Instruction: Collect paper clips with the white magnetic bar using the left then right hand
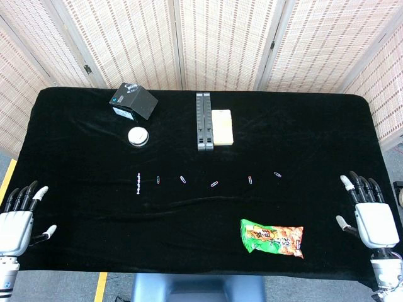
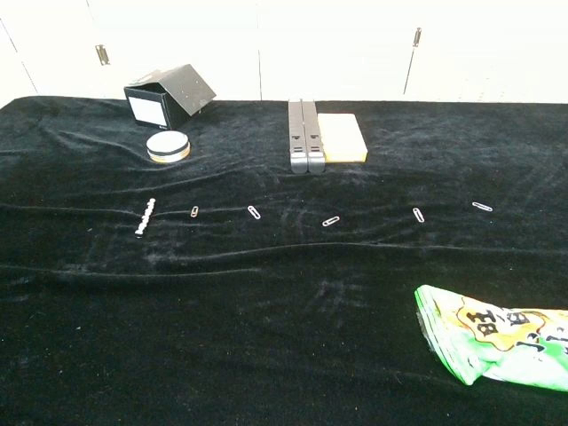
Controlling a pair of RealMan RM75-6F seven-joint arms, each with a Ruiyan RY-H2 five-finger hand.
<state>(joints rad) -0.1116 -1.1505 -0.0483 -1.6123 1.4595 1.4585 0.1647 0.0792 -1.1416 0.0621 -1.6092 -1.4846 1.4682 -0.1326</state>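
A short white magnetic bar [image 1: 138, 182] [image 2: 145, 216] lies on the black tablecloth, left of centre. To its right, several paper clips sit in a loose row, from one close by [image 1: 157, 180] [image 2: 194, 211] to the farthest [image 1: 278, 173] [image 2: 482, 207]. My left hand [image 1: 19, 220] hovers at the table's front left corner, fingers spread and holding nothing. At the front right edge my right hand [image 1: 368, 214] is likewise spread and empty. Both hands are far from the bar and clips. The chest view shows neither hand.
A black box [image 1: 133, 102] [image 2: 167, 94] and a round white tin [image 1: 138, 136] [image 2: 168, 146] stand at the back left. A dark grey bar [image 1: 203, 121] [image 2: 302, 135] and a cream block [image 1: 221, 128] [image 2: 342, 136] lie at back centre. A green snack bag [image 1: 272, 238] [image 2: 497, 341] lies at front right.
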